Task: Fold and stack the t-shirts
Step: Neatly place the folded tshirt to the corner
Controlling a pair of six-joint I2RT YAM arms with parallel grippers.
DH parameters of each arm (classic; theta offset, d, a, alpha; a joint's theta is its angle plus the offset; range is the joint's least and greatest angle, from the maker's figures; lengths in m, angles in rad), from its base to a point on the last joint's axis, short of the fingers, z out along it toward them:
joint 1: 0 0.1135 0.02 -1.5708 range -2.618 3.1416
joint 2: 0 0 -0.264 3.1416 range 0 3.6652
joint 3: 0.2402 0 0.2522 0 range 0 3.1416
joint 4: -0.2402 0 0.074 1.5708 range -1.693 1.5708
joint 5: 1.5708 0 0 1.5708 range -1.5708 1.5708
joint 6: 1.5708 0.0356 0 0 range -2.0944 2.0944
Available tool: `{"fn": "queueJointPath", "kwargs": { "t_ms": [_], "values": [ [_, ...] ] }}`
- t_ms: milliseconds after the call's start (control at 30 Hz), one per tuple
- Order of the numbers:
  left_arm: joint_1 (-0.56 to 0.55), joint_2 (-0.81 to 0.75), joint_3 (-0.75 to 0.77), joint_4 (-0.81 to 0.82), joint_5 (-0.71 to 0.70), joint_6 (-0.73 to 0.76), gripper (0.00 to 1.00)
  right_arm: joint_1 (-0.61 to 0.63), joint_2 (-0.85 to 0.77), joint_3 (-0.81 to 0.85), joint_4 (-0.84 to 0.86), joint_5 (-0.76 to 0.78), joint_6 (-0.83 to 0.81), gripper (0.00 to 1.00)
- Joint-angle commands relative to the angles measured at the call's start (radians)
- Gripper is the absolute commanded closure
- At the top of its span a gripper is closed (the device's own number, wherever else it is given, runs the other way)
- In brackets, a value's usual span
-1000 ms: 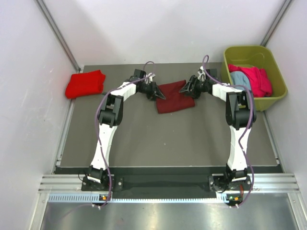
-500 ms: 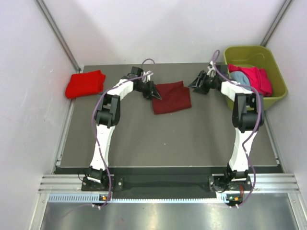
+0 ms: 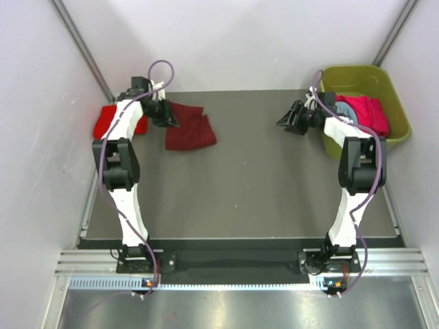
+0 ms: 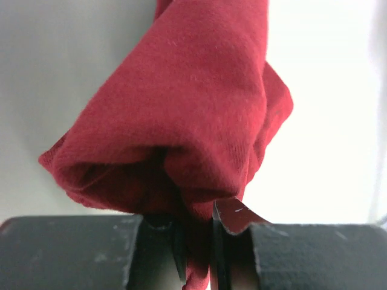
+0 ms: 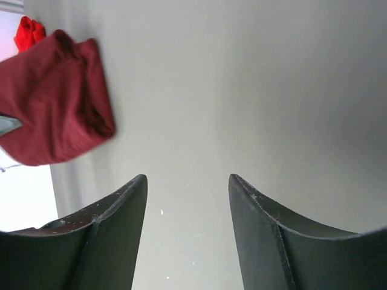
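Evidently, the maroon t-shirt point(image 3: 192, 131) was pinched in the left jaws, the red t-shirt point(image 3: 105, 122) lying just at 9 o'clock; the right jaws were seen parted, empty.

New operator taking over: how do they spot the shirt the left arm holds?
Look at the far left corner of the grey table. There the left gripper pinches a dark maroon t-shirt, just right of a bright red t-shirt. It is the darker of the two.

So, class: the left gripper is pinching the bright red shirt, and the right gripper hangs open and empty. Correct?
Not quite: the left gripper pinches the dark maroon shirt, as the left wrist view shows. The right gripper is indeed open and empty.
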Motion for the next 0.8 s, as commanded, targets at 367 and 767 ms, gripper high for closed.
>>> {"fn": "queueJointPath", "kwargs": {
  "t_ms": [367, 767],
  "values": [
    [0.112, -0.188, 0.083, -0.057, -0.288, 0.183, 1.0, 0.003, -0.097, -0.064, 0.032, -0.004, -0.004, 0.43],
    [0.123, -0.164, 0.154, -0.005, -0.54, 0.27, 1.0, 0.003, -0.117, -0.11, 0.063, -0.009, 0.01, 0.43]
  ]
}}
